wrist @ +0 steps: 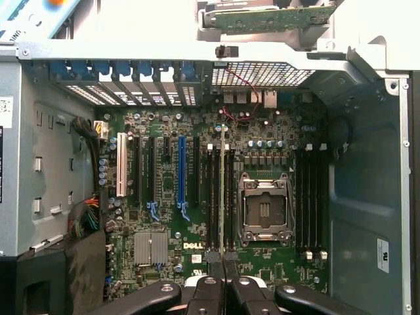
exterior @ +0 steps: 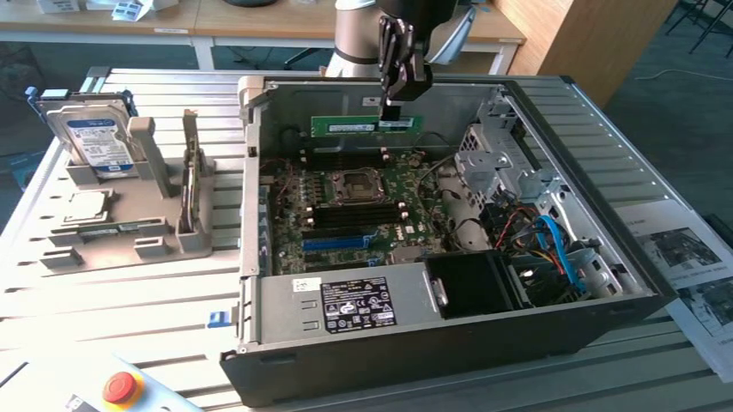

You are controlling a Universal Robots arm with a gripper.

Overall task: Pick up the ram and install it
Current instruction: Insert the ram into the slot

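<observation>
The gripper (exterior: 393,109) hangs over the open computer case (exterior: 458,352) with its two fingers pinched almost shut on the top edge of the ram (exterior: 353,126), well off the stick's middle, towards the exterior view's right. The green stick lies level and long-side on to me, up near the case's far wall and above the motherboard (exterior: 403,184). The fingers cover part of its upper edge and label, and the arm (exterior: 355,34) is cut off at the top of the exterior view, so I can make out little above the wrist. Looking straight down from the wrist, the ram turns into a thin pale line seen edge-on, running between the black memory slots (wrist: 211,197) beside the processor socket (wrist: 265,209). From there I cannot tell how high it sits over them, nor which slot it lines up with. Out on the exterior view's left, a grey holder (exterior: 172,232) carries a hard drive (exterior: 98,142) standing on edge and a thin upright board (exterior: 191,167), seen too edge-on to identify.
</observation>
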